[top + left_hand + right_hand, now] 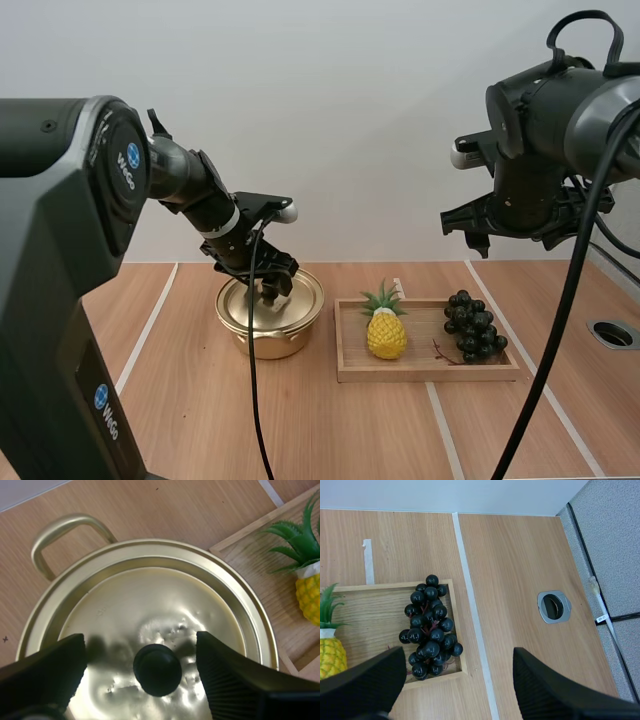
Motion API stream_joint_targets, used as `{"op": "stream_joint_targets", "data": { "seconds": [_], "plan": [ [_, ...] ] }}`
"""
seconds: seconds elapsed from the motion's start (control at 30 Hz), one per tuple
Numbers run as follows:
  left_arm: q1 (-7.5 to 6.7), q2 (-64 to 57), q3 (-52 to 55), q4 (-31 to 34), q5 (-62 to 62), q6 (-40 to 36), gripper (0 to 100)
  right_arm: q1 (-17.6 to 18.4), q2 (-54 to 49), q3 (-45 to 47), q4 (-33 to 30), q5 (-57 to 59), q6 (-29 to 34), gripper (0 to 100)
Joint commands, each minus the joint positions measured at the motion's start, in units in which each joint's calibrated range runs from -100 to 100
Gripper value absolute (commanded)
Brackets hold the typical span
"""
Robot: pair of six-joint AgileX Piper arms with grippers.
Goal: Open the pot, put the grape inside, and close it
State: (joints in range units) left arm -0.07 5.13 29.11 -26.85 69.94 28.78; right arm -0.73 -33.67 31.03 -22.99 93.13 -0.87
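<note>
Right now the left gripper hangs low over the pot, which stands on the table just left of the wooden tray. Its fingers stand apart on either side of the black knob of the lid, not touching it; the lid sits on the pot. The grapes lie at the tray's right end, a toy pineapple at its left end. The right gripper hovers well above the tray's right end, fingers spread and holding nothing.
</note>
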Motion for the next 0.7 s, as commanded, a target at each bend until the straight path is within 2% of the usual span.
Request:
{"op": "stream_joint_targets", "data": {
  "seconds": [0.0, 0.07, 0.33, 0.67],
  "plan": [
    [0.0, 0.06, -0.04, -0.34, 1.79, 0.87, 53, 0.07, -0.49, 0.07, -0.47, -0.12, 0.45, 100],
    [0.0, -0.18, -0.04, -0.34, 1.63, -2.06, 0, 0.07, -0.49, 0.07, -0.47, -0.12, 0.45, 100],
    [0.0, -3.37, -0.32, -2.73, 0.26, -2.62, 1, 0.07, -0.49, 0.07, -0.47, 0.42, 0.45, 100],
    [0.1, -12.87, -6.53, -2.73, 0.74, -3.72, 1, 0.07, -0.49, 0.07, -0.47, 0.42, 0.45, 100]
  ]
}}
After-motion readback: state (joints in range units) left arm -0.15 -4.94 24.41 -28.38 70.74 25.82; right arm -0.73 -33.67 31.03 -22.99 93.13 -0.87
